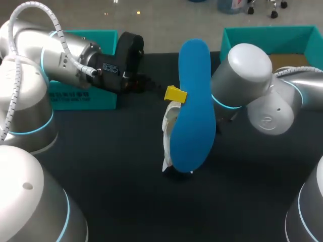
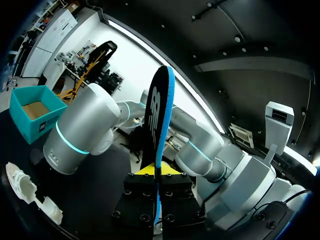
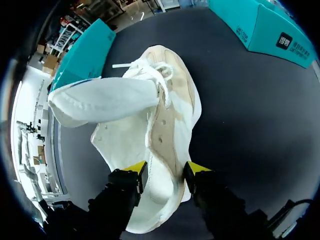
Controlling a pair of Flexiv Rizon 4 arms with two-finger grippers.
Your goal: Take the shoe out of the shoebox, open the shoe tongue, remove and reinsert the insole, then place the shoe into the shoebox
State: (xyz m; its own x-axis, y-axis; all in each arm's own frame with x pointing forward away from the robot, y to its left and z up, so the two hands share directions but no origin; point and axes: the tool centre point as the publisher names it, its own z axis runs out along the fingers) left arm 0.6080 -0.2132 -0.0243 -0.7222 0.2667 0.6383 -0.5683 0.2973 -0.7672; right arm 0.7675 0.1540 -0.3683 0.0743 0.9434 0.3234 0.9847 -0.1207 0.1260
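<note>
The blue insole [image 1: 192, 106] is held roughly flat above the middle of the table, black underside showing in the left wrist view [image 2: 159, 115]. My left gripper [image 2: 158, 172] is shut on its side edge; a yellow tip [image 1: 175, 94] shows beside it. The white shoe [image 3: 165, 115] rests on the dark table, its tongue [image 3: 105, 100] pulled out to one side. In the head view the shoe [image 1: 170, 121] is mostly hidden behind the insole. My right gripper [image 3: 166, 172] stands open at the heel, one finger on each side of it.
A teal shoebox [image 1: 272, 38] with a brown floor stands at the back right, behind my right arm. A second teal box part [image 1: 81, 96] sits at the back left under my left arm. The dark table [image 1: 126, 191] stretches toward the front.
</note>
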